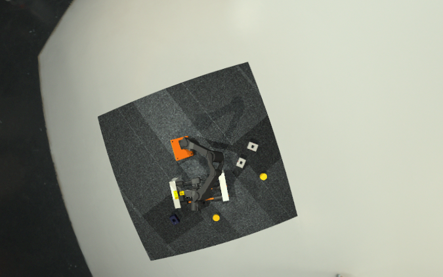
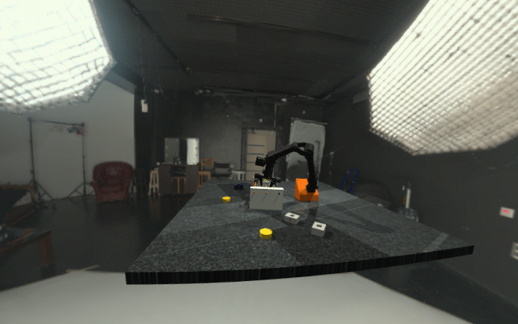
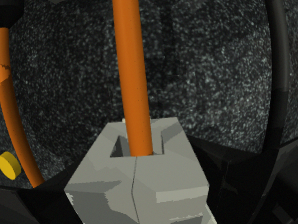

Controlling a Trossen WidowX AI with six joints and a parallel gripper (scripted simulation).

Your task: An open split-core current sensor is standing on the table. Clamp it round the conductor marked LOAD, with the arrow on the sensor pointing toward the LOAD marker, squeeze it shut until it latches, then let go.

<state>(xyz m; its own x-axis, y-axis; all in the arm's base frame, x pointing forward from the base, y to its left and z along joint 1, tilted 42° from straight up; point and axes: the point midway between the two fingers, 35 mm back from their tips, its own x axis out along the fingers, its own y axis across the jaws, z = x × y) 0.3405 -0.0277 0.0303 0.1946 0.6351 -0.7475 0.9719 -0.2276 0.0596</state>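
Note:
The sensor (image 3: pixel 170 177) is a pale grey block in the wrist view. It sits round the middle orange conductor (image 3: pixel 131 75), which passes through its window. Its halves meet at a thin seam; the latch and the arrow cannot be made out. My gripper (image 3: pixel 141 147) (image 2: pixel 266 182) is shut on the sensor, with dark fingers at both its sides. In the top view the arm hides the sensor. The yellow marker (image 1: pixel 175 195) is on the left white end block (image 1: pixel 177 203); its lettering is too small to read.
A second orange conductor (image 3: pixel 11 95) runs left of the sensor and a black one (image 3: pixel 279 75) right. The other white end block (image 1: pixel 224 191) (image 2: pixel 266 199) stands opposite. Two pale square pieces (image 1: pixel 256 148) (image 1: pixel 237 163), yellow discs (image 1: pixel 263 176) (image 1: pixel 216 217) and a dark blue block (image 1: pixel 172 217) lie around.

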